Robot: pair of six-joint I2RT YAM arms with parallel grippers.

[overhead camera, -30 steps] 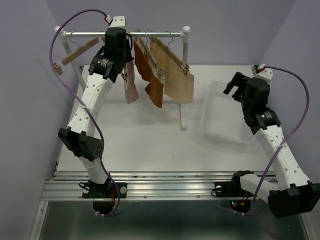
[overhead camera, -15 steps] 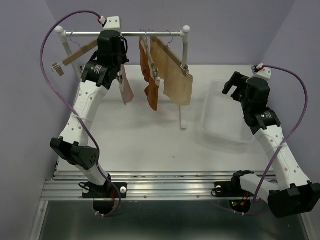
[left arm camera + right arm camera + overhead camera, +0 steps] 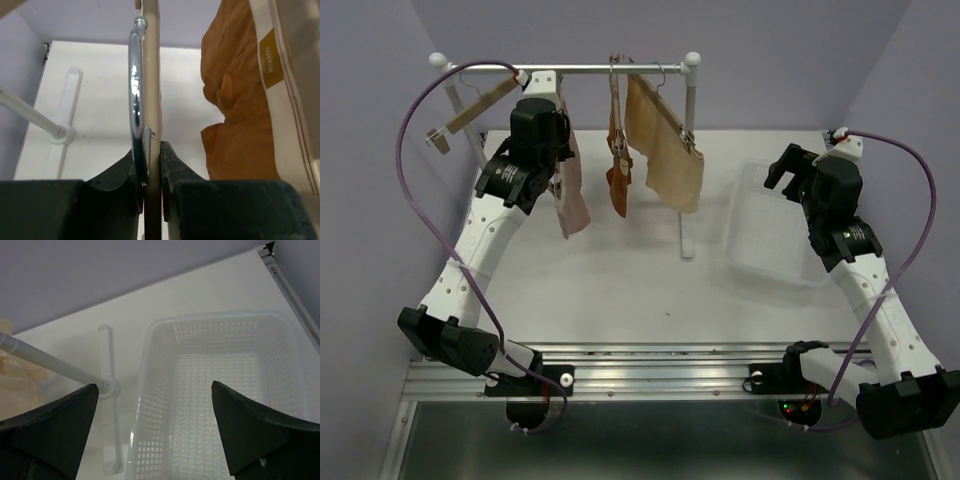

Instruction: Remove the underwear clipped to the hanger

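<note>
My left gripper (image 3: 556,148) is shut on a wooden clip hanger (image 3: 152,75), held below the rail (image 3: 600,69). The pale pink underwear (image 3: 574,195) hangs from that hanger. In the left wrist view the fingers (image 3: 172,165) clamp the hanger bar edge-on beside its metal hook (image 3: 136,95); the pink fabric is hidden there. The rust-brown underwear (image 3: 617,170) (image 3: 240,100) and the beige underwear (image 3: 666,150) hang on hangers on the rail. My right gripper (image 3: 782,172) (image 3: 154,385) is open and empty above the white basket (image 3: 752,250).
An empty wooden hanger (image 3: 472,108) hangs tilted at the rail's left end. The rack's right post (image 3: 688,150) and foot (image 3: 107,390) stand between the clothes and the perforated basket (image 3: 165,390). Purple walls close in on three sides.
My left gripper has come down and toward the near side from the rail, carrying the hanger with the pink underwear. The rust-brown underwear has swung. The right arm has barely moved.
</note>
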